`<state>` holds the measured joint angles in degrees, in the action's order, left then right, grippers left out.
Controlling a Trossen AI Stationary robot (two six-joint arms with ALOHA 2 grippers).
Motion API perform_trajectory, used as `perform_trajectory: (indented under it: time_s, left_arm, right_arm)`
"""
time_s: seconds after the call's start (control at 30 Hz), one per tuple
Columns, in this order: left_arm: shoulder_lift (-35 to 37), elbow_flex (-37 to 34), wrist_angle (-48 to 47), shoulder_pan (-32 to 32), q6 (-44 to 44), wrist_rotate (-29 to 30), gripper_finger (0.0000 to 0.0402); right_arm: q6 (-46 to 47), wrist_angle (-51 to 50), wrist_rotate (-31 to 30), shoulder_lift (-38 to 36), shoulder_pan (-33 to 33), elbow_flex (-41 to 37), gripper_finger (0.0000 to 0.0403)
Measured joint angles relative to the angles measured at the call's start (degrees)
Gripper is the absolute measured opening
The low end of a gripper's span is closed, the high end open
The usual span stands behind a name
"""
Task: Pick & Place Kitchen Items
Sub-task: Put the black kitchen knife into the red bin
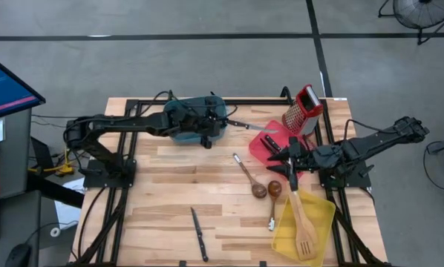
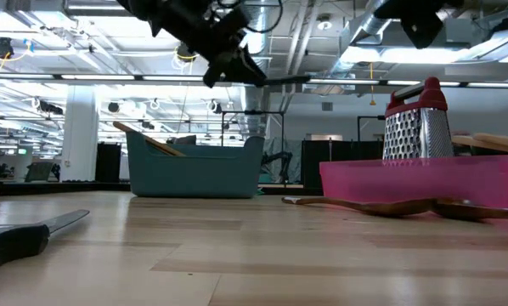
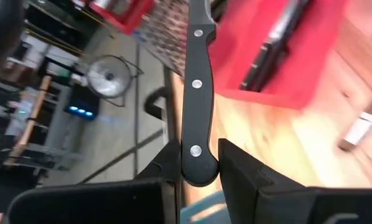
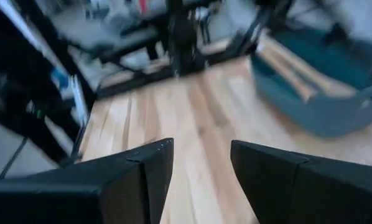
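Note:
My left gripper [image 1: 222,121] is over the right end of the teal bin [image 1: 196,119], shut on a black-handled steel knife [image 1: 252,126] that points toward the red bin [image 1: 260,144]. It also shows high in the low view [image 2: 237,64]. My right gripper [image 1: 289,162] hangs open and empty over the red bin's near edge, its fingers apart in its wrist view [image 4: 201,180]. Two brown-bowled spoons [image 1: 260,185] lie on the table. A second knife [image 1: 199,234] lies near the front edge. A pale slotted turner [image 1: 304,226] lies in the yellow bin [image 1: 322,211]. My left gripper pinches the knife's black handle at its butt end [image 3: 198,168] between its two fingers. The fingers come level from the table's left and lie along the knife's length. The knife sticks out level beyond the fingertips [image 2: 279,81], lifted clear of bin and table.
A steel grater with red trim [image 1: 304,110] stands in the red bin's far end, and a dark-handled knife [image 3: 267,50] lies in that bin. Wooden utensils lean in the teal bin [image 2: 148,140]. Bare tabletop lies at the front left [image 1: 148,215].

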<state>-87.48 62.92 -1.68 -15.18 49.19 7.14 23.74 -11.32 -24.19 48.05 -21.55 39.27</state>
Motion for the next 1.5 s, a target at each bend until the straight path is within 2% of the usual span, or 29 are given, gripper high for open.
perform_trajectory:
  time_s: [0.1, 0.2, 0.33, 0.4, 0.53, 0.7, 0.83, 1.0, 1.23, 1.5]
  left_arm:
    - [-1.1, 0.0, -2.7, 0.0, 0.0, 0.3, 0.0059]
    - [-1.6, 0.0, -2.7, 0.0, 1.2, 1.0, 0.0059]
    - [-1.6, 0.0, -2.5, 0.3, 3.7, 1.9, 0.0059]
    - [-1.2, 0.0, -2.6, 0.5, 4.7, 2.1, 0.0059]
    - [-0.9, 0.0, -2.5, 0.6, 4.9, 2.1, 0.0059]
    - [-0.9, 0.0, -2.5, 0.6, 5.0, 2.2, 0.0059]
    - [-0.9, 0.0, -2.5, 0.6, 6.1, 2.3, 0.0059]
    - [-0.9, 0.0, -2.5, 0.6, 6.3, 2.3, 0.0059]
    - [-0.9, 0.0, -2.5, 0.6, 6.5, 1.8, 0.0059]
    - [-0.9, 0.0, -2.4, 0.6, 6.5, 0.9, 0.0059]
  right_arm:
    - [-3.8, 3.9, 0.6, 0.0, 1.9, 2.3, 0.0172]
    - [-8.2, 2.7, 1.4, 0.0, 3.9, 8.4, 0.0172]
    - [-9.1, -9.2, -2.9, 2.2, 11.1, 18.4, 0.0174]
    - [-7.8, -17.0, -2.3, 4.8, 16.5, 23.1, 0.0180]
    - [-8.1, -26.5, 7.9, 13.3, 27.1, 30.4, 0.0211]
    - [-15.6, -32.6, 17.1, 26.0, 34.6, 37.1, 0.0259]
    - [-20.7, -34.0, 21.6, 34.3, 36.7, 42.2, 0.0269]
    - [-25.6, -39.0, 22.9, 42.0, 37.5, 48.7, 0.0270]
    - [-30.6, -41.0, 23.2, 46.0, 37.6, 51.0, 0.0270]
    - [-32.6, -40.9, 28.0, 47.4, 40.3, 51.0, 0.0270]
